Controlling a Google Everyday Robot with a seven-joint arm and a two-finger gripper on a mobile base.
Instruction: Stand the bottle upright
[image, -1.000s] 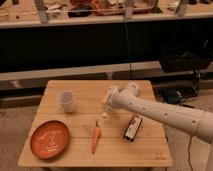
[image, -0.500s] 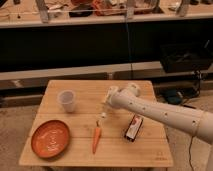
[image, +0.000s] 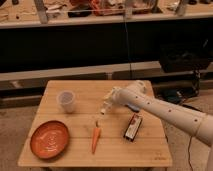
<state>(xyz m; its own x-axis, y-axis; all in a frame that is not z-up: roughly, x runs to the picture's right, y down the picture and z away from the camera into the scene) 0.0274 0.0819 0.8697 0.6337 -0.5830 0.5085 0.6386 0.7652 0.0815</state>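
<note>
— Listing hidden items: where is the bottle (image: 106, 106)?
— Right of mid-bench (image: 120, 150), blue shape under the arm, mostly masked by it; label unreadable.
— End effector state?
— Low over the bench centre, above the carrot (image: 95, 139). Opening and grip: cannot tell.
— Others?
— Cup (image: 66, 101), orange plate (image: 49, 138), black box (image: 133, 126).

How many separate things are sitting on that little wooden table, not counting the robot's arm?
5: a cup back left, an orange plate front left, a carrot front centre, a black box right, a blue object under the arm. The gripper hangs mid-table; the arm may hide something.
</note>
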